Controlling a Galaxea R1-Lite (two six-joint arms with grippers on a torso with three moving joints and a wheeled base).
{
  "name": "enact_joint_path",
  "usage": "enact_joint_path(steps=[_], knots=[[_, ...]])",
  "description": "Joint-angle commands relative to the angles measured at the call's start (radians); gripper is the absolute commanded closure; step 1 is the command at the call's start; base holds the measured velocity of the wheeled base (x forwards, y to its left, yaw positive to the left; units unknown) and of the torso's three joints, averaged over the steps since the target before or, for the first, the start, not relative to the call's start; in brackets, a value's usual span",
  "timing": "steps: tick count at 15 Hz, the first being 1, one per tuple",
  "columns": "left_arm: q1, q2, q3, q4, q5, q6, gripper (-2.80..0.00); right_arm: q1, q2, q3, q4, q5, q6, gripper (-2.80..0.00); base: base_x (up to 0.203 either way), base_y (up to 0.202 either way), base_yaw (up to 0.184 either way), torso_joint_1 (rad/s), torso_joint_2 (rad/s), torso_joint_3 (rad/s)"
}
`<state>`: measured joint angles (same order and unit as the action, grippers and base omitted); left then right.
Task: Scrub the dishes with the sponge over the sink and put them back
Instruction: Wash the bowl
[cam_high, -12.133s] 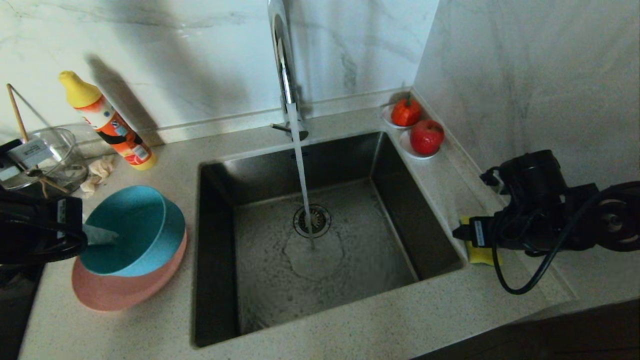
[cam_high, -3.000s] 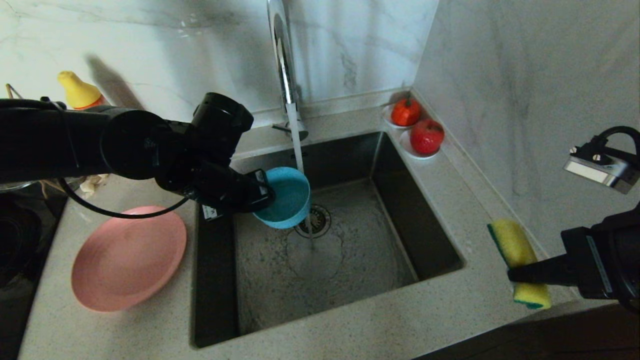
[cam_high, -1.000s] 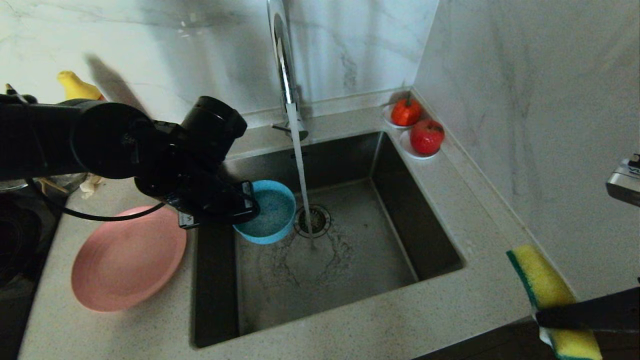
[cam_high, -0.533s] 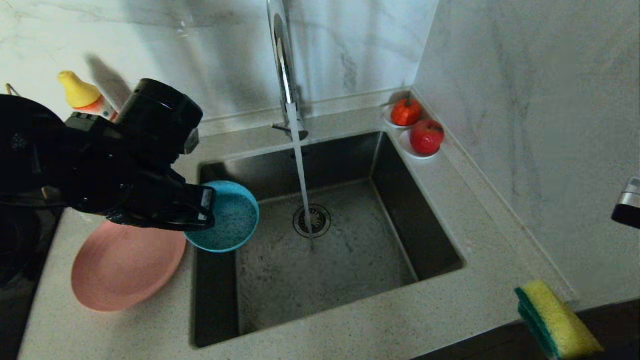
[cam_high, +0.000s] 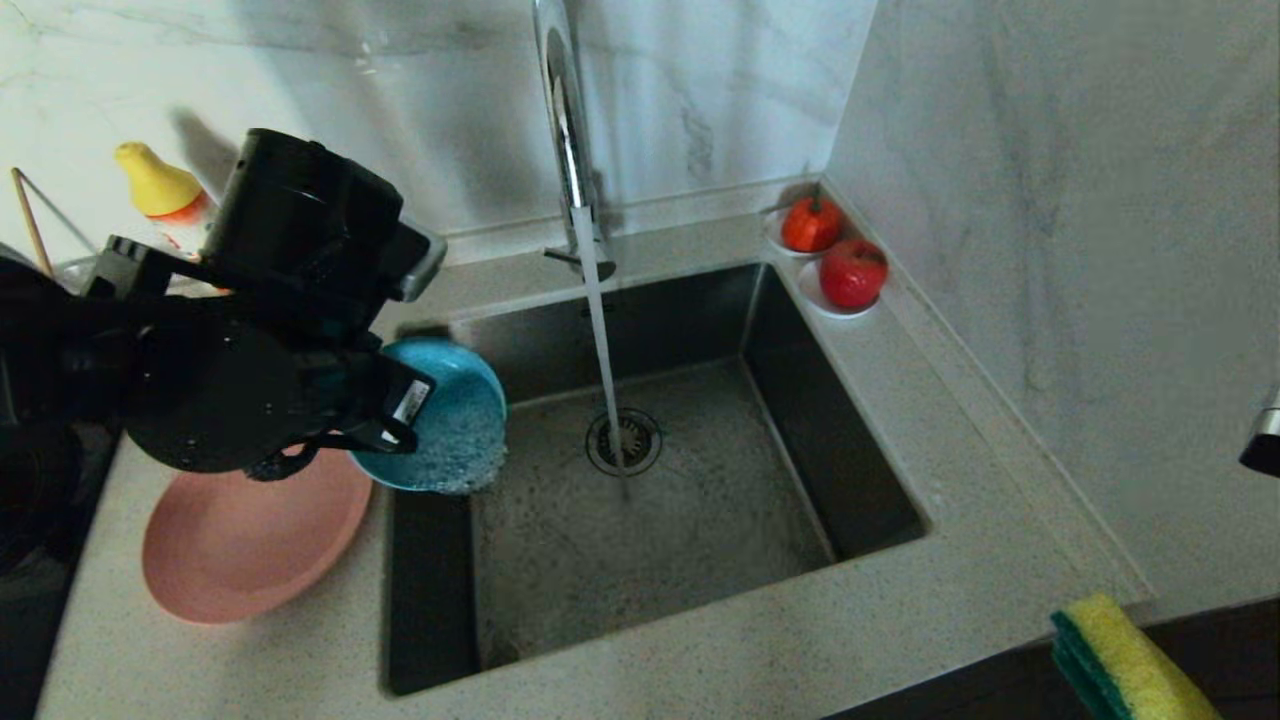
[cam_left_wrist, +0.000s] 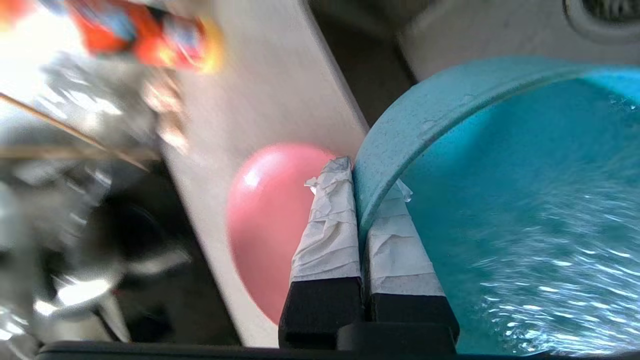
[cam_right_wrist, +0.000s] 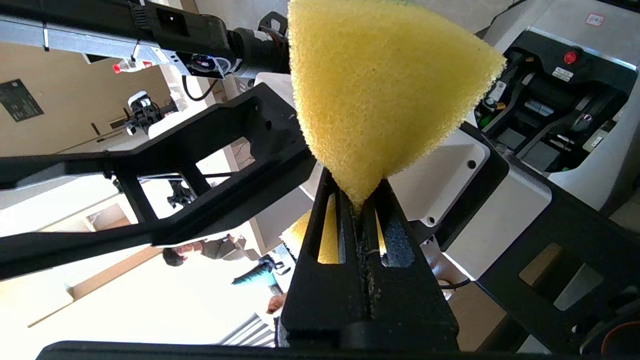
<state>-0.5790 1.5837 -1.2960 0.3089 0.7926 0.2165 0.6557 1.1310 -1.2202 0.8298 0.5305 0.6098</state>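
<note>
the right gripper (cam_right_wrist: 357, 197) was clamped on the yellow foam sponge with a green scouring layer (cam_high: 1125, 665), nearest. the left gripper (cam_left_wrist: 357, 192) pinched the round teal bowl's (cam_high: 450, 425) rim, tilted over the dark steel sink (cam_high: 800, 400), beside the pink plate (cam_high: 250, 545) on the counter.

A pale speckled worktop (cam_high: 760, 650) runs up to white marble-veined walls: a back wall (cam_high: 350, 110) and a right-hand wall (cam_high: 1080, 220) that meet in the far right corner. A low raised strip of the same stone lines the foot of both walls. Light falls from the front, throwing soft grey shadows on the back wall. Past the worktop's left edge lies a black surface (cam_high: 30, 520). Below the worktop's near right corner the front drops into darkness.
</note>
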Motion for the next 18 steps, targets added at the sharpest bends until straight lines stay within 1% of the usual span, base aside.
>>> enact_joint_path(steps=[1,3,4,5,7,8,9,10,11,12,15,17,18], knots=[[-0.053,-0.029,0.006,-0.066,0.047,0.049,0.00,0.000,-0.023,0.002,0.005,0.002,0.003,0.00,0.000,0.000,0.000,0.000,0.00,0.000],[-0.097,-0.061,0.027,-0.192,0.126,0.095,0.00,-0.002,-0.035,0.001,0.005,0.002,0.004,0.00,0.000,0.000,0.000,0.000,0.00,0.000],[-0.108,-0.084,0.052,-0.234,0.135,0.117,0.00,-0.005,-0.040,0.001,0.005,0.002,0.004,0.00,0.000,0.000,0.000,0.000,0.00,0.000],[-0.113,-0.103,0.089,-0.284,0.138,0.145,0.00,-0.007,-0.042,0.001,0.004,0.002,0.004,0.00,0.000,0.000,0.000,0.000,0.00,0.000],[-0.116,-0.127,0.150,-0.429,0.139,0.204,0.00,-0.008,-0.048,0.001,0.003,0.002,0.004,0.00,0.000,0.000,0.000,0.000,0.00,0.000],[-0.115,-0.130,0.175,-0.503,0.139,0.257,0.00,-0.008,-0.048,0.001,0.002,0.003,0.004,0.00,0.000,0.000,0.000,0.000,0.00,0.000],[-0.114,-0.132,0.190,-0.545,0.139,0.302,0.00,-0.008,-0.048,0.001,0.000,0.003,0.004,0.00,0.000,0.000,0.000,0.000,0.00,0.000],[-0.114,-0.127,0.201,-0.591,0.139,0.369,0.00,-0.008,-0.046,-0.001,-0.001,0.003,0.004,0.00,0.000,0.000,0.000,0.000,0.00,0.000],[-0.114,-0.121,0.212,-0.619,0.140,0.419,0.00,-0.008,-0.045,-0.001,-0.001,0.002,0.004,0.00,0.000,0.000,0.000,0.000,0.00,0.000],[-0.115,-0.120,0.215,-0.630,0.140,0.453,0.00,-0.009,-0.045,-0.001,-0.001,0.002,0.004,0.00,0.000,0.000,0.000,0.000,0.00,0.000],[-0.120,-0.130,0.217,-0.707,0.139,0.516,0.00,-0.010,-0.048,-0.002,-0.003,0.000,0.004,0.00,0.000,0.000,0.000,0.000,0.00,0.000],[-0.119,-0.137,0.245,-0.841,0.135,0.558,0.00,-0.010,-0.051,-0.002,-0.003,0.000,0.004,0.00,0.000,0.000,0.000,0.000,0.00,0.000],[-0.119,-0.137,0.251,-0.888,0.133,0.577,0.00,-0.010,-0.050,-0.003,-0.003,0.000,0.003,0.00,0.000,0.000,0.000,0.000,0.00,0.000]])
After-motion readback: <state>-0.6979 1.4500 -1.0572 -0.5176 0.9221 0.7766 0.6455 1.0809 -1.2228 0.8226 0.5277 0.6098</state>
